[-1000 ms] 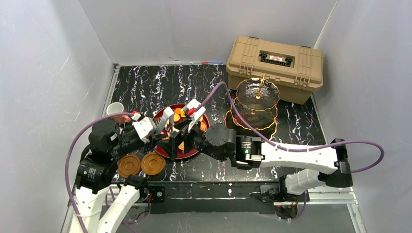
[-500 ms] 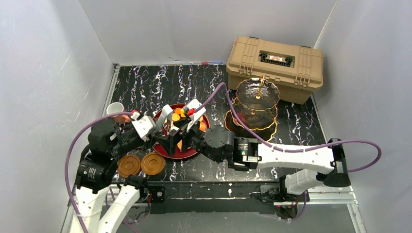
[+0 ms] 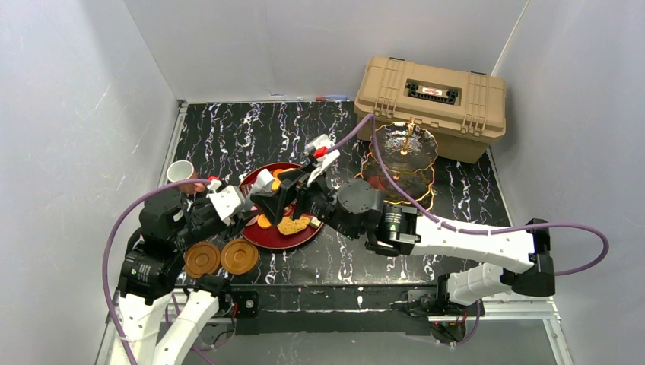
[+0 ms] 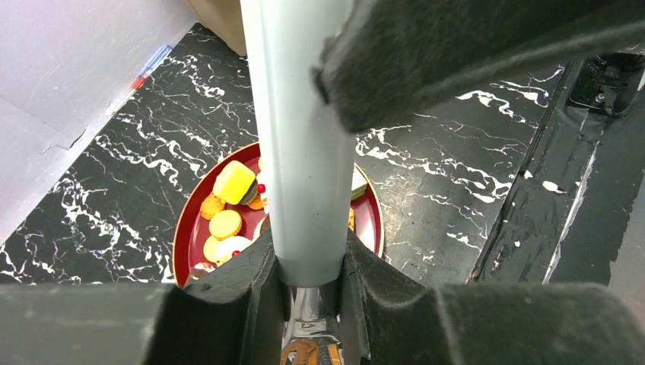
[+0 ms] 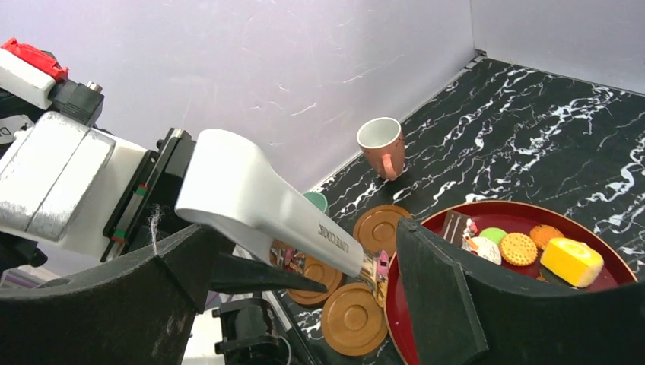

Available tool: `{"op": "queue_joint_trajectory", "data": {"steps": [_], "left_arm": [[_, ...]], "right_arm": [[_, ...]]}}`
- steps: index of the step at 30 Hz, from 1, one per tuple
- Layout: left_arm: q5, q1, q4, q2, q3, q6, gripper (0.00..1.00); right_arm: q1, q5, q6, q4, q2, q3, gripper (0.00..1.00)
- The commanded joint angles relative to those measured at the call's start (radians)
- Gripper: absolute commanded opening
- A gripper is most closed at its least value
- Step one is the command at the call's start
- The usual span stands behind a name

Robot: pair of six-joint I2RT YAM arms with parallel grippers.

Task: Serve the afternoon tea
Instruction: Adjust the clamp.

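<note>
Tongs [image 5: 258, 201] handover, likely: left gripper [image 4: 304, 274] clamped on them; right gripper [image 5: 308, 232] spread wide, straddling them. Close right squarely before left lets go. Pastries [image 5: 521, 247] lie on red tray [image 5: 532, 205], three-tier stand [image 3: 403, 163] nearby.

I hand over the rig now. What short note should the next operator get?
Left gripper: shut on the white-handled metal tongs.
Right gripper: open, fingers either side of the tongs, above the round red tray.
Small pastries lie on the tray; the dark glass three-tier stand looks empty.
Pinkish cup, teal cup and round brown saucers stand at the left, the pinkish cup on no saucer.
Done: nothing served. Left: likely pastries to stand, cups onto saucers.
</note>
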Motion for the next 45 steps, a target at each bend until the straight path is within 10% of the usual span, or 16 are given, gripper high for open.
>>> {"op": "queue_joint_trajectory", "data": {"steps": [1,30,45], "left_arm": [[0.016,-0.004,0.003,0.004,0.006,0.014,0.00],[-0.030,-0.004,0.006,-0.028,-0.021,0.082,0.00],[-0.015,-0.004,-0.002,-0.018,-0.024,0.080,0.00]], "right_arm": [[0.001,-0.026,0.012,0.036,0.049,0.081,0.93],[-0.006,-0.017,0.107,0.046,0.216,0.168,0.57],[-0.006,-0.023,0.098,0.034,0.242,0.194,0.61]]}}
